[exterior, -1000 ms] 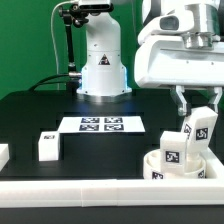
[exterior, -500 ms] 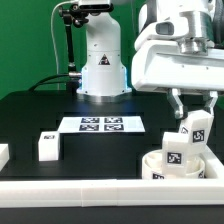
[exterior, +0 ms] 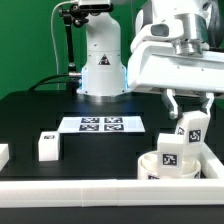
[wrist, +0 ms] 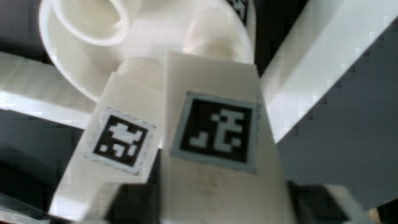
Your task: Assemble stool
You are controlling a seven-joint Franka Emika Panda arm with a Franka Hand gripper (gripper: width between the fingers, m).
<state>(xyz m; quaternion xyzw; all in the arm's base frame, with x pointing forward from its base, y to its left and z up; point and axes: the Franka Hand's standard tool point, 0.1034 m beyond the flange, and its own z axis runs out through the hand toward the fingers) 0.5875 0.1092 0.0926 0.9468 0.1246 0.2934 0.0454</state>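
1 leg (exterior: 192, 130) inside pincer (exterior: 190, 112) | grip unclear | seat (exterior: 148, 168) partly hidden

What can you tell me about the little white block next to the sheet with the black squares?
The block is one short, chunky stool leg. It is white and smooth, like plastic, with flat sides and a black-and-white square tag on its upper face. It rests loose on the black table, towards the exterior view's left of the marker board, close to it but not touching. Only the table touches it. It has not yet been joined to anything.
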